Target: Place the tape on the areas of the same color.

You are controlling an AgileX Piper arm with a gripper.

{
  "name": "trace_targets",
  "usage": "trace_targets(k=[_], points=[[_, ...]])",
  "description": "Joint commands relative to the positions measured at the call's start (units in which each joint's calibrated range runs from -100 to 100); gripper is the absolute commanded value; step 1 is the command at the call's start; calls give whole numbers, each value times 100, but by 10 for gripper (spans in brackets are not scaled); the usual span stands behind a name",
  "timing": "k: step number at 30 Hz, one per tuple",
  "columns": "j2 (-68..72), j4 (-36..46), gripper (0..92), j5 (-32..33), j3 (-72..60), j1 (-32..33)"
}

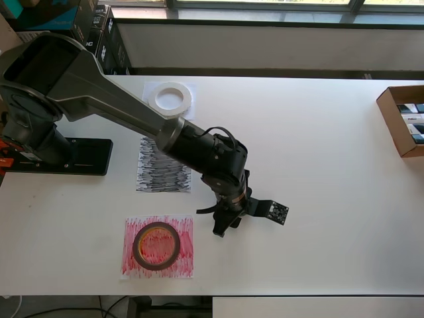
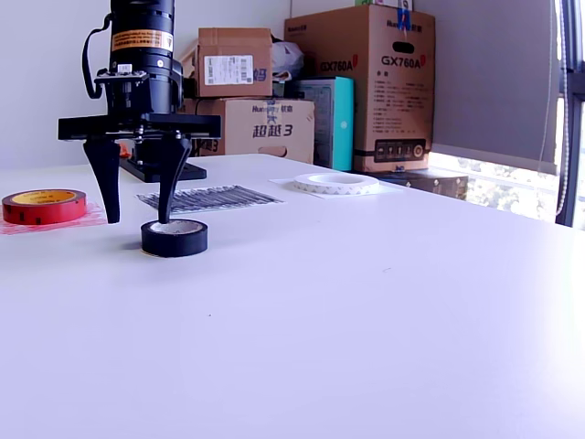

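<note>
Here, in the exterior view's left half, the gripper [image 2: 139, 219] stands spread wide over the black roll [image 2: 174, 238], one fingertip [image 2: 164, 218] dipping at its hole, gripping nothing. The red-brown roll [image 1: 156, 246] lies on the red sheet [image 1: 185, 228] at lower left overhead, the white roll [image 1: 170, 98] on the white sheet [image 1: 150, 87] at upper centre-left, the black sheet [image 1: 162, 169] between them.
</note>
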Motion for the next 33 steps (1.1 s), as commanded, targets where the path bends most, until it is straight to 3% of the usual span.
trace_targets(k=[1,17,20,25,27,33], points=[[59,53,546,52,49,-33],[68,53,542,52,67,-33],[68,53,442,52,67,-25],[68,53,105,60,67,-17],[68,44,16,60,67,-17],[68,36,3,60,67,-17]])
